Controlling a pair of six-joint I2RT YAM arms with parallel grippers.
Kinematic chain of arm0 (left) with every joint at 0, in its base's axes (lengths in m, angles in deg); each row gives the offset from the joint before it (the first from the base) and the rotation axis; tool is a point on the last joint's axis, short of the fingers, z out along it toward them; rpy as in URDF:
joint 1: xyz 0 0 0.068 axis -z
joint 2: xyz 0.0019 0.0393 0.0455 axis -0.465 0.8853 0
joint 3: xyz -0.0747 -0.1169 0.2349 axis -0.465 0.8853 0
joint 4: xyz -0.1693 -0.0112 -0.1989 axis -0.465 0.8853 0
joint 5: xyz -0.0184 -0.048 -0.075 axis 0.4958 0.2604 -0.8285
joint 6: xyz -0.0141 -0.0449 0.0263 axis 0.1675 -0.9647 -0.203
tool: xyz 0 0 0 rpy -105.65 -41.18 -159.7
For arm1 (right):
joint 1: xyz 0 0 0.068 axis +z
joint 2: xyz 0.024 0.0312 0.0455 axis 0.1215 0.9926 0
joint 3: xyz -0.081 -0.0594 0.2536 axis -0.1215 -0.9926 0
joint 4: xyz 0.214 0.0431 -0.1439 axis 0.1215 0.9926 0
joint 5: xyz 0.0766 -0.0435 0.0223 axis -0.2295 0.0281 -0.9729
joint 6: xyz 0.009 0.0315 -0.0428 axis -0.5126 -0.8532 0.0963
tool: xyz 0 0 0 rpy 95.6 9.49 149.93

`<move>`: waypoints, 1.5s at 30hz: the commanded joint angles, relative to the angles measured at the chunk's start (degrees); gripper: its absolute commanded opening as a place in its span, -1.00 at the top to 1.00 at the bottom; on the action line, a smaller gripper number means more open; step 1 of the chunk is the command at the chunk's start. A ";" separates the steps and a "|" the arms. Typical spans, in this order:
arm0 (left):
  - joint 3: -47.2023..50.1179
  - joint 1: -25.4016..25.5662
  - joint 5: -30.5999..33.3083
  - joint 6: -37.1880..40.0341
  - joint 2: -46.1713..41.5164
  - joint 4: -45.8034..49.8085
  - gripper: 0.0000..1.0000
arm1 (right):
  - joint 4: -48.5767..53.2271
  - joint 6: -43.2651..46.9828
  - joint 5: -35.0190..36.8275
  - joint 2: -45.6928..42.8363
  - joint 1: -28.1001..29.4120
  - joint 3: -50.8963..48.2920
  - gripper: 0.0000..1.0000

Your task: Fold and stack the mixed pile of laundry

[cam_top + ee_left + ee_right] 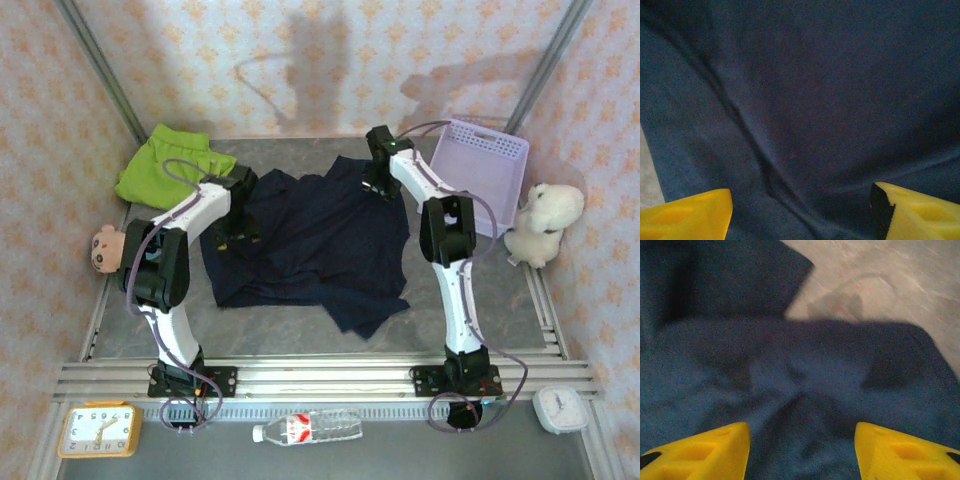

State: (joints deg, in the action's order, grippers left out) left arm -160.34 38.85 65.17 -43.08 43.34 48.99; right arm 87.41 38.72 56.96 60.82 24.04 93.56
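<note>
While the navy garment [310, 250] lies spread over the middle of the table [480, 300], its longer span left to right, the green garment [170, 165] sits bunched at the far left, nearer the left arm. The left gripper [800, 195] and right gripper [801, 430] both hang with jaws apart over the navy cloth, the left over its left side and the right near its far right corner.

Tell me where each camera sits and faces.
Top external: above and behind the arms, facing down at the table; both arms show, over the navy garment.
Left wrist: on the left arm, facing down at navy cloth; left gripper shows at bottom.
Right wrist: facing down at the garment's edge and bare table; right gripper shows at bottom.
Shared: both wrist views see that garment.
</note>
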 commanded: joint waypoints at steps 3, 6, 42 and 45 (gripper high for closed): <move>-12.85 -0.59 3.08 -0.26 10.79 1.07 -0.47 | -6.65 -1.01 -4.16 -15.11 2.36 -16.23 -0.13; -19.78 -1.46 1.43 -0.91 18.73 3.01 -0.43 | -8.69 -3.73 -6.18 -15.65 2.68 -21.04 -0.13; -51.28 -6.69 -19.69 -17.52 27.38 -4.14 -0.45 | -2.96 2.16 -4.39 -13.77 1.77 -13.10 -0.09; -43.04 -5.90 -19.57 -13.30 20.46 -4.44 -0.46 | -6.60 -0.25 -7.37 -15.15 3.32 -19.34 -0.09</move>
State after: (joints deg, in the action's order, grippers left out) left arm -207.79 31.83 47.66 -61.92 72.11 45.42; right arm 84.31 40.22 52.44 47.37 27.14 78.33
